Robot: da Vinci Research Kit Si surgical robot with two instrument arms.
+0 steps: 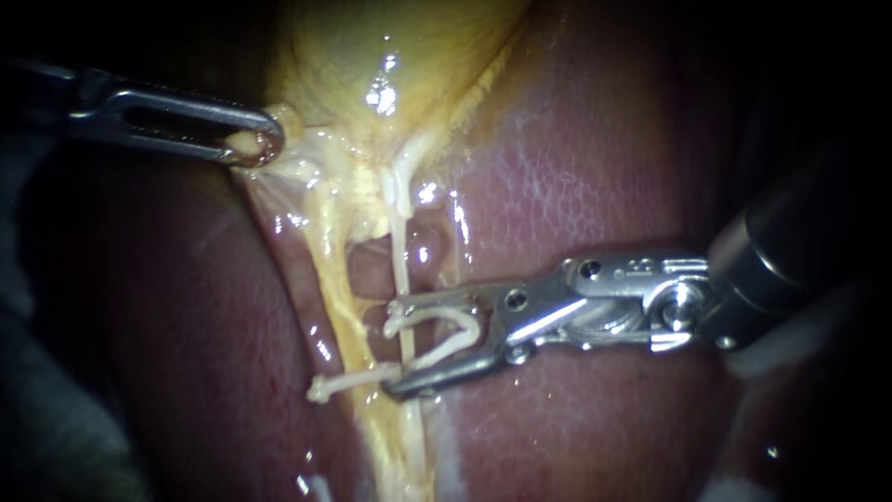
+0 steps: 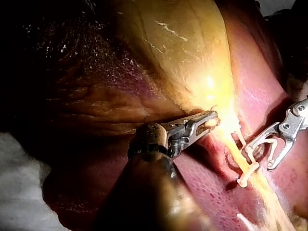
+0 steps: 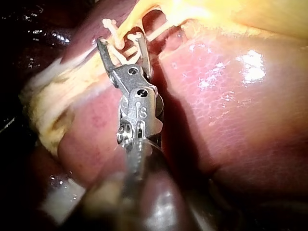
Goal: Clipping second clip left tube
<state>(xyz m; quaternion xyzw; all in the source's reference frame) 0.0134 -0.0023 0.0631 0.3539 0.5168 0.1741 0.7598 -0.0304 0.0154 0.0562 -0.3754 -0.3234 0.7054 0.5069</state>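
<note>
White and bent open like a hook, the open clip is sitting between the jaws of my right instrument, whose shaft is lying across the right side of the endoscope view. The two jaws are standing wide apart, and each one is touching the clip from its own side, so they are holding it. The thin white tube is running down the centre of the frame from the gallbladder. It is passing through the mouth of this clip, between its two arms.

Just below, in the lower centre, a closed clip is lying across a yellow strand of tissue, with its right end just beside the lower jaw. I cannot tell whether it is also gripping the thin tube.

In the upper left, my left instrument is pressing its jaws together on pale tissue at the lower edge of the gallbladder. The liver, red and wet, is filling the right half of the frame. In the right wrist view, the open clip is showing between the jaws, around the tube.
</note>
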